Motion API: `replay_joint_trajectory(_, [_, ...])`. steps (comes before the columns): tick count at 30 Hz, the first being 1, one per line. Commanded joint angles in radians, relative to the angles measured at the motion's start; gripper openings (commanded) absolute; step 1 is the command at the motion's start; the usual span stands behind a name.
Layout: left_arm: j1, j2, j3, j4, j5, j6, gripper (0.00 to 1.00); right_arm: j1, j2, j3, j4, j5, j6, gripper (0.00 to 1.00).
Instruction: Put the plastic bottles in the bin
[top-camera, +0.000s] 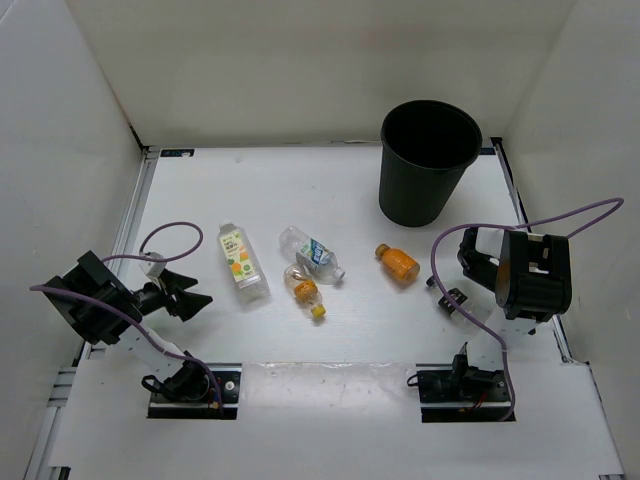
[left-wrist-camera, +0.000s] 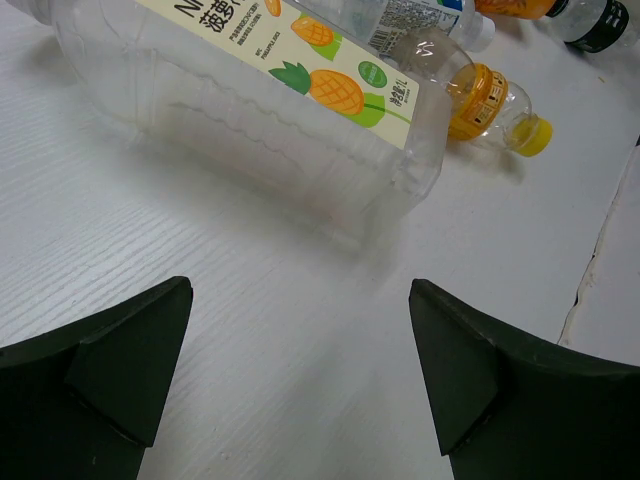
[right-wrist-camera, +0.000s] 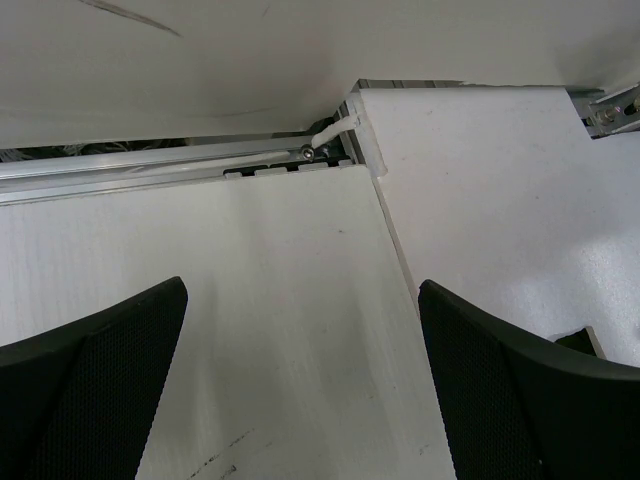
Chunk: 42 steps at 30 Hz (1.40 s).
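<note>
While the left claw (left-wrist-camera: 300, 330) and the right claw (right-wrist-camera: 300, 330) are both released and empty, the five plastic bottles (top-camera: 243, 262) lie on the worktop (top-camera: 350, 195), outside the black bin (top-camera: 420, 200) standing far right.

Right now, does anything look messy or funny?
All five bottles lie on their sides: the pineapple-label bottle, blue-label bottle, yellow-capped bottle, orange bottle and black-label bottle. None is in the bin. Nothing looks spilled or broken.

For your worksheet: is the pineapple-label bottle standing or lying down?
Lying down: the pineapple-label bottle rests lengthwise on the table.
</note>
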Motion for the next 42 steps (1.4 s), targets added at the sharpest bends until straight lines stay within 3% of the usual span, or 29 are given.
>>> replay_joint_trajectory(1, [0.002, -0.016, 0.009, -0.074, 0.039, 0.137, 1.0, 0.002, -0.004, 0.018, -0.152, 0.033, 0.155, 1.0])
replay_joint_trajectory(10, [0.014, -0.007, 0.019, -0.074, 0.062, 0.119, 1.0, 0.002, -0.004, 0.018, -0.152, 0.033, 0.155, 1.0])
replay_joint_trajectory(14, [0.043, 0.0, 0.115, -0.074, 0.14, -0.1, 1.0, 0.002, -0.013, 0.1, -0.152, 0.047, -0.056, 1.0])
replay_joint_trajectory(17, [0.091, -0.124, 0.091, -0.074, 0.166, -0.076, 1.0, -0.008, -0.029, 0.179, -0.152, 0.056, -0.187, 1.0])
replay_joint_trajectory(23, [0.114, -0.396, 0.146, -0.074, 0.223, -0.14, 1.0, 0.003, -0.269, 0.243, -0.12, 0.088, -0.294, 1.0])
replay_joint_trajectory(26, [0.114, -0.421, 0.282, -0.074, 0.246, -0.28, 1.0, 0.041, -0.402, 0.275, 0.106, 0.041, -0.628, 1.0])
replay_joint_trajectory(28, [0.082, -0.46, 0.359, -0.074, 0.226, -0.323, 1.0, 0.063, -0.541, 0.26, 0.299, -0.048, -1.025, 1.0])
replay_joint_trajectory(29, [0.073, -0.474, 0.376, -0.074, 0.208, -0.334, 1.0, 0.074, -0.598, 0.236, 0.518, -0.23, -1.168, 1.0])
replay_joint_trajectory(30, [0.073, -0.487, 0.388, -0.065, 0.192, -0.349, 1.0, 0.074, -0.716, 0.178, 0.606, -0.349, -1.385, 1.0])
replay_joint_trajectory(31, [0.073, -0.499, 0.402, 0.011, 0.171, -0.471, 1.0, 0.074, -0.772, 0.15, 0.674, -0.446, -1.446, 1.0])
replay_joint_trajectory(32, [0.056, -0.525, 0.402, 0.125, 0.14, -0.631, 1.0, 0.074, -0.818, 0.124, 0.766, -0.514, -1.488, 1.0])
replay_joint_trajectory(33, [0.038, -0.543, 0.402, 0.306, -0.016, -0.874, 1.0, 0.074, -0.888, 0.105, 0.79, -0.56, -1.535, 1.0])
replay_joint_trajectory(34, [-0.047, -0.566, 0.372, 0.505, -0.164, -1.31, 1.0, 0.074, -0.911, 0.079, 0.803, -0.627, -1.554, 1.0])
replay_joint_trajectory(35, [-0.097, -0.582, 0.352, 0.66, -0.306, -1.375, 1.0, 0.074, -0.927, 0.079, 0.804, -0.661, -1.574, 1.0])
replay_joint_trajectory(37, [-0.171, -0.573, 0.364, 0.662, -0.485, -1.401, 1.0, 0.074, -0.936, 0.067, 0.813, -0.752, -1.65, 1.0])
replay_joint_trajectory(38, [-0.252, -0.564, 0.39, 0.662, -0.528, -1.452, 1.0, 0.074, -0.936, 0.058, 0.804, -0.812, -1.677, 1.0])
replay_joint_trajectory(39, [-0.306, -0.551, 0.402, 0.662, -0.668, -1.473, 1.0, 0.086, -0.926, 0.058, 0.785, -0.911, -1.695, 1.0])
replay_joint_trajectory(42, [-0.545, -0.484, 0.482, 0.673, -0.974, -1.547, 1.0, 0.121, -0.849, 0.08, 0.723, -0.998, -1.741, 1.0])
